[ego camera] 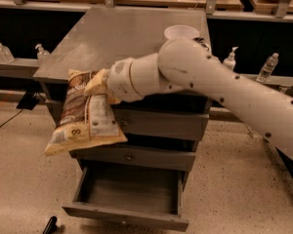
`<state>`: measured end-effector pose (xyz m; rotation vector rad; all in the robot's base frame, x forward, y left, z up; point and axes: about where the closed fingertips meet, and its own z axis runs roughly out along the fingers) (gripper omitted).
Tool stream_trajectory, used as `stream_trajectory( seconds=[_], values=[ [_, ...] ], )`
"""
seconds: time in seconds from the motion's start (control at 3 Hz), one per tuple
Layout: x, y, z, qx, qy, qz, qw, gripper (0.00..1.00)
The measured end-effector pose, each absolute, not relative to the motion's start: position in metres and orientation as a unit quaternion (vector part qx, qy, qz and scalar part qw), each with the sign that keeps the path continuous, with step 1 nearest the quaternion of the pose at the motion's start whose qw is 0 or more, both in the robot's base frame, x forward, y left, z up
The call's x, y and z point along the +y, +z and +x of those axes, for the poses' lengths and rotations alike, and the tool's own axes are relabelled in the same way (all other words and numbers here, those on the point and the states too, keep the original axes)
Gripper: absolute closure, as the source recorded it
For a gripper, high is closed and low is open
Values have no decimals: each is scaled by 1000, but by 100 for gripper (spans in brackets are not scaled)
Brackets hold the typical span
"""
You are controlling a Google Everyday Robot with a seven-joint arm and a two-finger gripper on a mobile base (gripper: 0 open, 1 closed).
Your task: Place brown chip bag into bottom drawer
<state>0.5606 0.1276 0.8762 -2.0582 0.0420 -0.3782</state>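
The brown chip bag [85,113] hangs in front of the cabinet's left side, level with the top and middle drawer fronts, tilted with its cream end down-left. My gripper [101,85] is at the bag's upper end and shut on it; the white arm reaches in from the right. The bottom drawer [128,191] is pulled open below, its grey inside showing and nothing visible in it. The bag hangs above the drawer's left part.
The grey cabinet top [122,35] carries a white bowl [181,32] at the back right. The middle drawer knob [129,157] shows. Bottles stand on a low ledge behind at left [3,51] and right [268,67]. A dark object [49,224] lies on the floor.
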Motion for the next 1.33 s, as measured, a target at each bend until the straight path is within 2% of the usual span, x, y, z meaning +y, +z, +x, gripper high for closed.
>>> stream_trajectory(
  seconds=[0.33, 0.67, 1.33],
  values=[
    [119, 842, 515, 73, -121, -833, 535, 100],
    [113, 811, 492, 82, -101, -843, 522, 100],
    [109, 777, 498, 106, -83, -836, 532, 100]
  ],
)
